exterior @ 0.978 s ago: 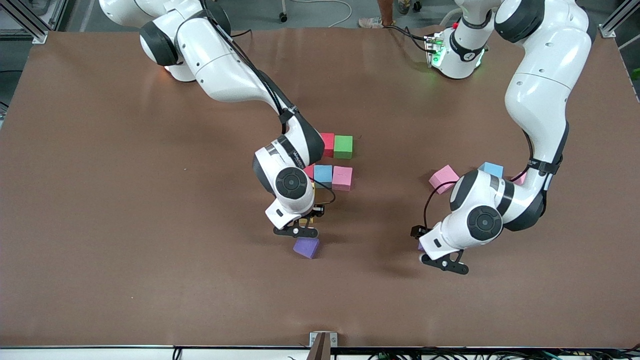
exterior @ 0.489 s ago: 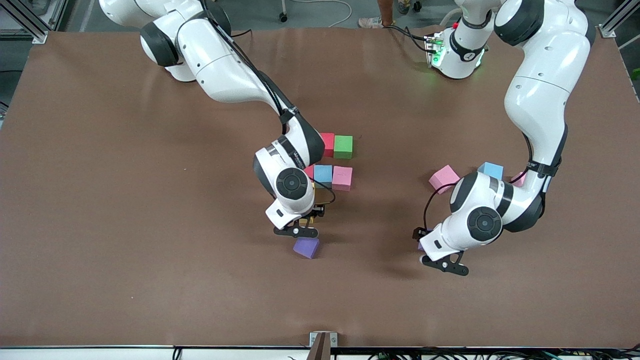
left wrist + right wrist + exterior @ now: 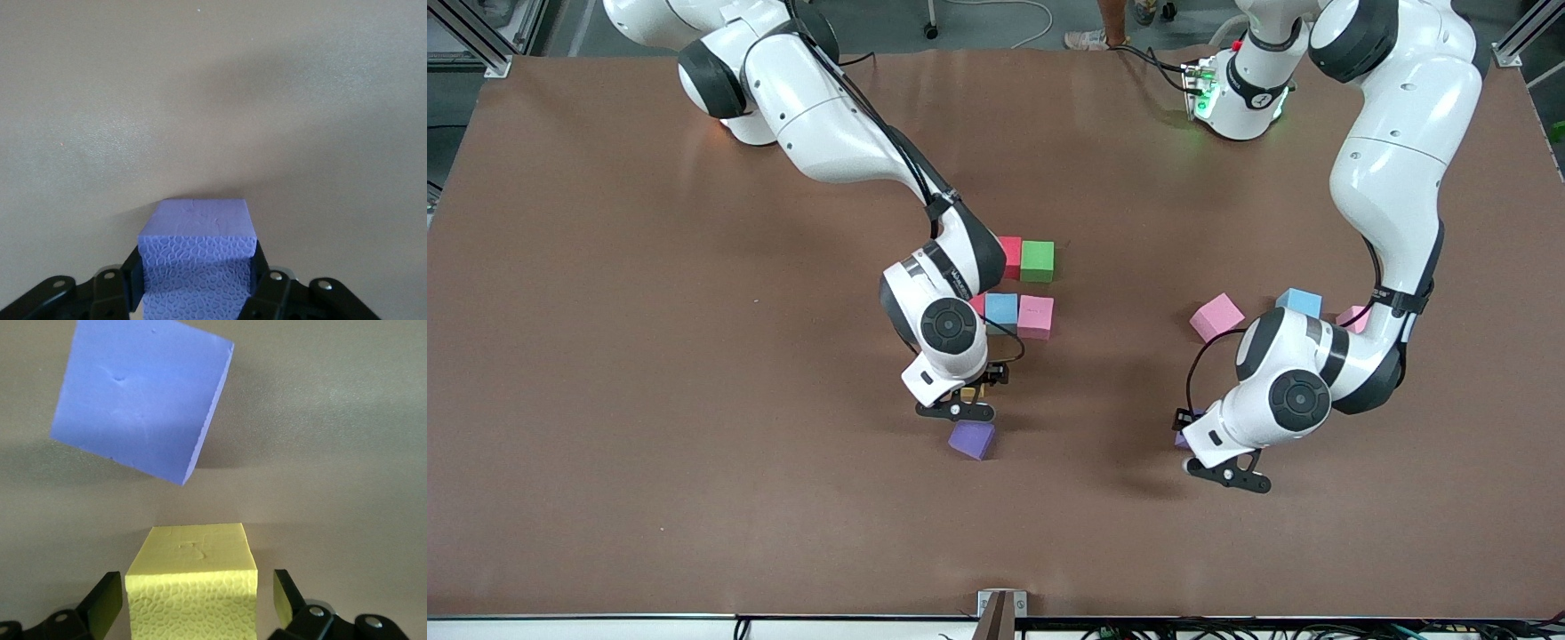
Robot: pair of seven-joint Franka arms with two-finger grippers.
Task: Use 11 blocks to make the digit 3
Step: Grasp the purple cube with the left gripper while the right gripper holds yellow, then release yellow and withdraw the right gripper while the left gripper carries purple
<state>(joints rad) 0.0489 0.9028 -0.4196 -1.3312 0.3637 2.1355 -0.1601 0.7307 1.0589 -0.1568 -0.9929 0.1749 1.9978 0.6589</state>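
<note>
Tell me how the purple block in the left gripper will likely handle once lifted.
The purple block looks like matte foam with a pebbled face, so it is probably light and slightly squashy. The left gripper has its fingers closing on two flat sides, so slipping seems unlikely. Being a flat-faced cube, it should sit stable when set down rather than roll.

Brown table (image 3: 649, 373) — matte, plain. Grey floor (image 3: 978, 22) past table edge — white cable (image 3: 1024, 12), someone's shoes (image 3: 1089, 39). Aluminium frame posts (image 3: 476, 36) at corners.
</note>
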